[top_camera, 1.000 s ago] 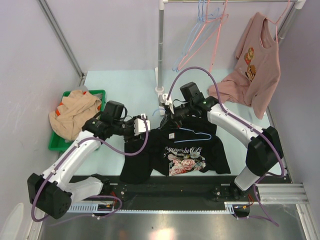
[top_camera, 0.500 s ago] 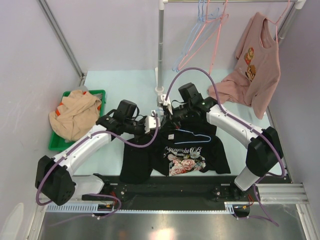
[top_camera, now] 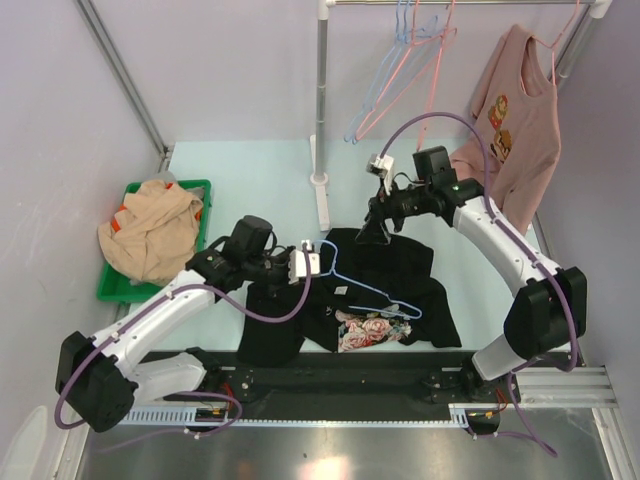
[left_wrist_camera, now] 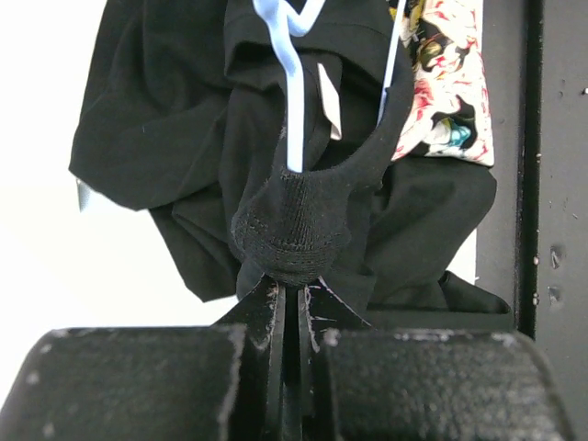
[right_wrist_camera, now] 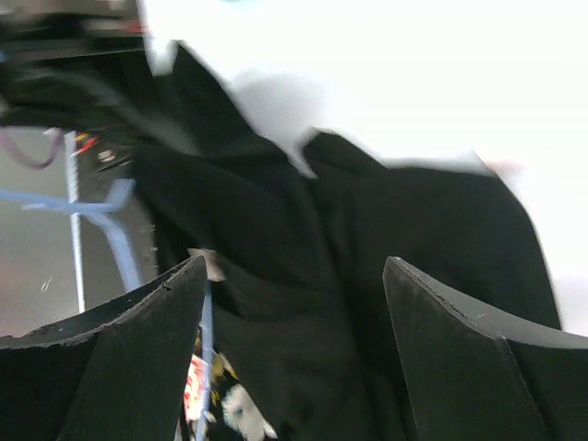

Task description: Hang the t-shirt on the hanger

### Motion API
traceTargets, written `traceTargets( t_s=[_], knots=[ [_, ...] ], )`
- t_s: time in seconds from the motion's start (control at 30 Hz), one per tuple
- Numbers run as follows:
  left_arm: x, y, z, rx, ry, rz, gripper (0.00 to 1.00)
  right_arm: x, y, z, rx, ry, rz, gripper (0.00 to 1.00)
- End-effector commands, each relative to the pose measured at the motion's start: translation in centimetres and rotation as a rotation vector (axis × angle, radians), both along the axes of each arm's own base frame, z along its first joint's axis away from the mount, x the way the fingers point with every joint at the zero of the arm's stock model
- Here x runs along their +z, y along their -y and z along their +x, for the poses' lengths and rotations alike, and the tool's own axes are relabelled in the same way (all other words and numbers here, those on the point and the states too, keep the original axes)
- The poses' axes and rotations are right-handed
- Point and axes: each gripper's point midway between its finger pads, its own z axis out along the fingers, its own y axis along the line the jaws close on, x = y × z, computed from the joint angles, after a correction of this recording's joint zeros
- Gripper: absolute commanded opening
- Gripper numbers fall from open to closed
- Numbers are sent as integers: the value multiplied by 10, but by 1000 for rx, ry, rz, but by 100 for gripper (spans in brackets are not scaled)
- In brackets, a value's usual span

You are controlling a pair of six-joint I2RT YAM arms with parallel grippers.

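The black t-shirt (top_camera: 400, 275) lies crumpled on the table, its rose print (top_camera: 365, 330) partly showing near the front edge. The light-blue hanger (top_camera: 368, 290) lies tilted across it, hook toward the left. My left gripper (top_camera: 312, 262) is shut on the t-shirt's ribbed collar (left_wrist_camera: 290, 230), and the hanger's wire (left_wrist_camera: 293, 101) rises out of the neck opening just beyond it. My right gripper (top_camera: 374, 230) hovers over the t-shirt's far edge, open with nothing between its fingers (right_wrist_camera: 138, 340). Black cloth (right_wrist_camera: 349, 276) and a stretch of blue hanger wire (right_wrist_camera: 119, 243) lie under it.
A green bin (top_camera: 118, 285) holding a tan garment (top_camera: 150, 230) stands at the left. A rack pole (top_camera: 321, 100) rises behind the t-shirt, with pink and blue hangers (top_camera: 405, 70) on its rail. A pink shirt (top_camera: 520, 120) hangs at the right. A black rail (top_camera: 330, 375) runs along the front.
My left gripper closed on the collar beside the hanger hook. My right gripper opened, let go and lifted back to the right. The t-shirt and the hanger shifted and tilted.
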Motion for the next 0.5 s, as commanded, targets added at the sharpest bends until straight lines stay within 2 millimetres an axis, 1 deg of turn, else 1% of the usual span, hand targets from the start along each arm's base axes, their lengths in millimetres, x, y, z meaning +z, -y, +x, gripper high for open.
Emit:
traceTargets(
  t_s=[0.0,0.03,0.07,0.1,0.13,0.17,0.2,0.27,0.37,0.4,0.47],
  knots=[
    [8,9,-4,-60,82,-4,0,-25,19,14,-166,-98,-147,81],
    [8,10,-4,-63,90,1,0,-39,19,15,-180,-123,-193,80],
    [7,11,-7,-74,91,7,0,-47,14,10,-177,-134,-227,78],
    [8,12,-7,-78,98,10,0,-57,16,11,-200,-136,-275,78],
    [7,12,-6,-77,101,15,0,-65,15,8,-201,-153,-308,78],
    [8,13,-8,-80,99,15,0,-76,9,2,-184,-173,-341,76],
    [8,12,-8,-81,102,19,0,-83,10,3,-197,-173,-372,76],
    [8,12,-8,-79,103,20,0,-98,3,-1,-183,-180,-419,74],
    [7,11,-8,-73,102,24,0,-112,3,0,-193,-161,-487,73],
    [7,10,-8,-67,95,24,0,-122,2,-1,-186,-152,-525,73],
    [6,10,-8,-61,91,23,0,-132,4,-4,-179,-164,-559,70]
  ],
)
